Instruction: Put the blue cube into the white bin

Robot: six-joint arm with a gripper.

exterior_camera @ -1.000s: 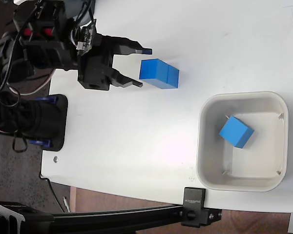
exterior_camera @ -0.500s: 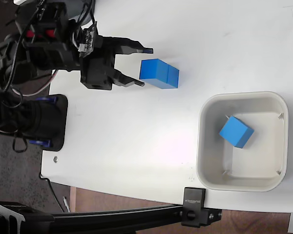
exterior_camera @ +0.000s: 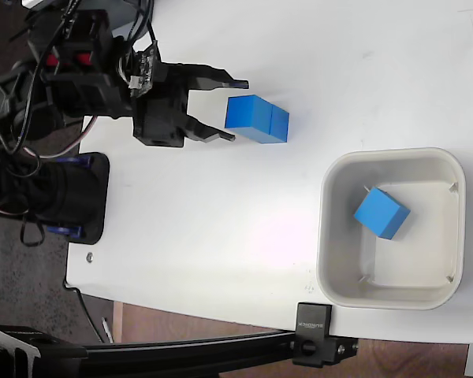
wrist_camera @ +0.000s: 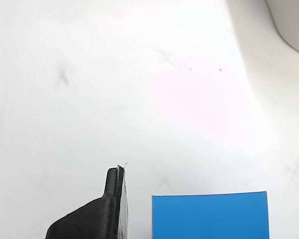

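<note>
In the fixed view, two blue cubes are stacked on the white table, one on top of the other. My gripper (exterior_camera: 238,109) is open at the stack's left edge, one fingertip above it and one below in the picture. A third blue cube (exterior_camera: 381,213) rests tilted inside the white bin (exterior_camera: 325,236) at the lower right. In the wrist view one black finger (wrist_camera: 112,209) stands just left of a blue cube (wrist_camera: 209,216), with a gap between them. The bin's corner (wrist_camera: 294,25) shows at the top right.
The arm's black body and cables (exterior_camera: 87,71) fill the upper left of the fixed view. A black clamp (exterior_camera: 319,345) on a rail sits at the table's lower edge, just below the bin. A black base (exterior_camera: 83,197) lies at the table's left edge.
The gripper has crept slightly to the right, toward the pair of cubes. The cubes and the bin have not moved.
</note>
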